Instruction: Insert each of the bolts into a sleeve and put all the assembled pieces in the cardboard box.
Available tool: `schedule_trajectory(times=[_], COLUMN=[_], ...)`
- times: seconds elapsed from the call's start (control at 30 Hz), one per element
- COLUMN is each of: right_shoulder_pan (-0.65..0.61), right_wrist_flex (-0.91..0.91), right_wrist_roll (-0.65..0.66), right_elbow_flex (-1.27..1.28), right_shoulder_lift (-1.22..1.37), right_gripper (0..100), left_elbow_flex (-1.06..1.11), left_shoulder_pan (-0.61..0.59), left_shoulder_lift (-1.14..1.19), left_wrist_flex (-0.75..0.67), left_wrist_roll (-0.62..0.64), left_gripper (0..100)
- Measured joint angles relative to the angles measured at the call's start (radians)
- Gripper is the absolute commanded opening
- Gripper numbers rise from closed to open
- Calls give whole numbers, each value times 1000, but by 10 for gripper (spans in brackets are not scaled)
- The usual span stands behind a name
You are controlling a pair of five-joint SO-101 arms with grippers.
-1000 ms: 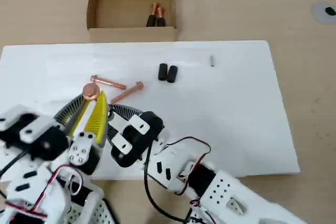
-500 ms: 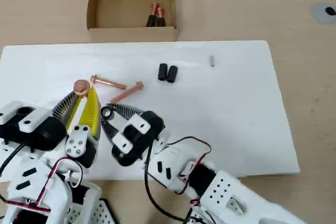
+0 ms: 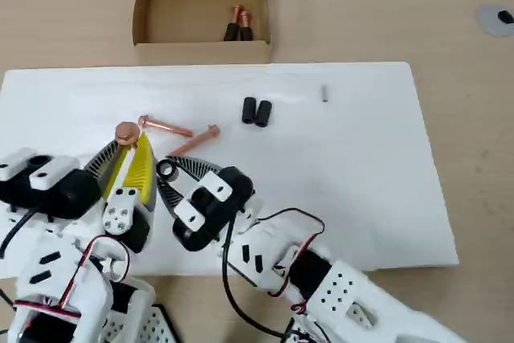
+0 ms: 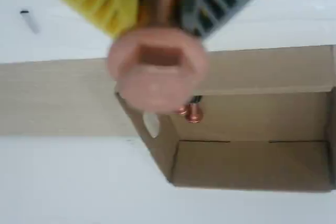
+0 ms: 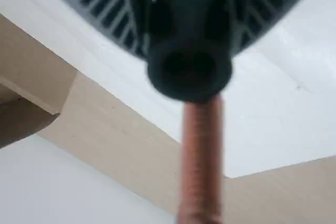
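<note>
Copper round-headed bolt (image 4: 157, 72) clamped between yellow and grey ribbed fingers of left gripper (image 3: 128, 144), over white board (image 3: 353, 166). Just beside it, right gripper (image 3: 170, 174) pinches black plastic sleeve (image 5: 189, 59). Two loose copper bolts (image 3: 165, 126) and two black sleeves (image 3: 257, 111) lie on board; two assembled pieces (image 3: 239, 23) inside brown cardboard box (image 3: 144, 6)

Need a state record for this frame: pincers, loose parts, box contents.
left pincer: shut on bolt
right pincer: shut on sleeve
loose bolts: two, lying on white sheet
loose sleeves: two, side by side on the sheet
cardboard box: two assembled pieces inside
stage: held bolt and held sleeve not yet joined
</note>
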Motion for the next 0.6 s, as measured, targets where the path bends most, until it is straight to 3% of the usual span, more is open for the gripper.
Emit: schedule_trajectory(times=[0.6], right_shoulder_pan=[0], right_wrist_flex=[0], right_wrist_roll=[0], right_elbow_flex=[2], right_shoulder_lift=[0], right_gripper=[9], left_elbow_flex=[2], left_shoulder_pan=[15], left_shoulder_lift=[2], left_wrist_flex=[-75], left_wrist_roll=[-38], left_gripper=[3])
